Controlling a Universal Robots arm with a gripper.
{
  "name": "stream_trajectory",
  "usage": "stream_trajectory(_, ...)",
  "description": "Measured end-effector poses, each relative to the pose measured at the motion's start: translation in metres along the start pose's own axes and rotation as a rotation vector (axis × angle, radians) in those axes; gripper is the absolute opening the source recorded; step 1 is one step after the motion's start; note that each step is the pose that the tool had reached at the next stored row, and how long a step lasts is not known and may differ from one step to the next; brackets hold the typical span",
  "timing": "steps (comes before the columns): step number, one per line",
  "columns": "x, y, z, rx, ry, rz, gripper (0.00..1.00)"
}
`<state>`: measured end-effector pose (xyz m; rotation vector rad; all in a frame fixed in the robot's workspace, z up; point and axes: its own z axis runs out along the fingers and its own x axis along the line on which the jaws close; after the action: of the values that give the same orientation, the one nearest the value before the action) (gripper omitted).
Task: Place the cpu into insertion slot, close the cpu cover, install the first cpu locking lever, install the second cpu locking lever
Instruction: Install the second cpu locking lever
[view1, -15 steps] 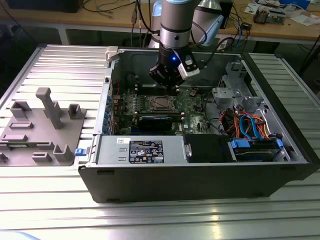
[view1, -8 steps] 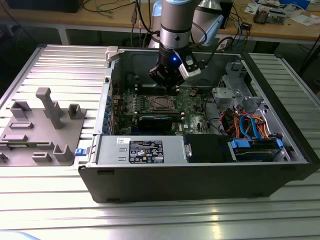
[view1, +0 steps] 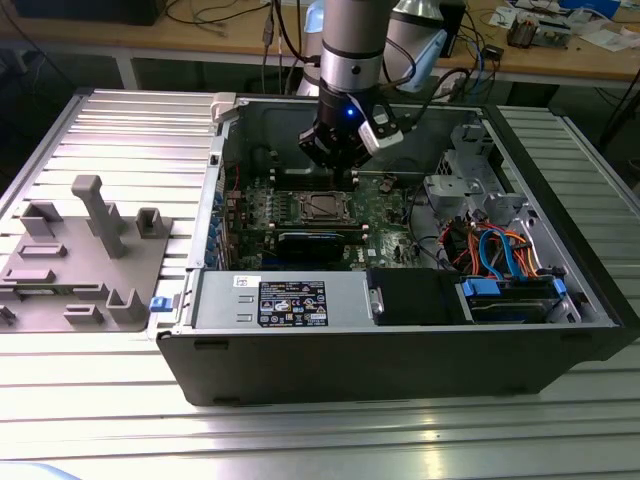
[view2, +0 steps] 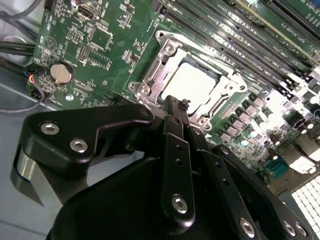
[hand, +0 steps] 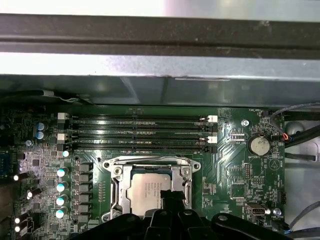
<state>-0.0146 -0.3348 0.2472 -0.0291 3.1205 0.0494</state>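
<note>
My arm comes straight down from above into the open computer case (view1: 400, 330), wrist vertical, and my gripper (view1: 345, 172) hangs just over the far part of the green motherboard (view1: 385, 215), at the far edge of the socket. In the second wrist view my fingers (view2: 175, 150) are pressed together into one narrow black tip, closed with nothing between them, and that tip sits right at the edge of the cpu cover (view2: 150, 75). In the first wrist view the same tip (hand: 170, 200) overlaps one edge of the chip.

The cpu (hand: 146, 192) lies flat inside the insertion slot (view1: 325, 207), its dull silver-grey top facing up and level with the socket. The silvery cover frame (hand: 116, 181) lies down around it, the chip showing through its square window. The socket sits near the middle of the board, with the row of long black memory slots (hand: 140, 132) running alongside it. A round coin battery (hand: 259, 145) sits on the board off to one side. On the exterior view's left, right beside the case, a grey fixture tray (view1: 85, 260) rests on the metal table (view1: 320, 440).
</note>
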Motion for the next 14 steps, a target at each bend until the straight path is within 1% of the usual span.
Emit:
stream_trajectory(5, 0.0002, -0.0107, -0.0003, -0.0001, -0.0001, 0.0, 0.11)
stream_trajectory(7, 0.0003, -0.0164, -0.0005, 0.0, 0.0, 0.0, 0.11)
stream_trajectory(11, 0.0005, -0.0256, -0.0008, -0.0002, 0.0, 0.0, 0.11)
stream_trajectory(12, 0.0005, -0.0281, -0.0009, -0.0033, -0.0002, 0.0, 0.11)
stream_trajectory(13, 0.0006, -0.03, -0.0009, -0.0105, -0.0003, 0.0, 0.11)
stream_trajectory(14, 0.0006, -0.0318, -0.001, -0.0228, -0.0005, 0.0, 0.11)
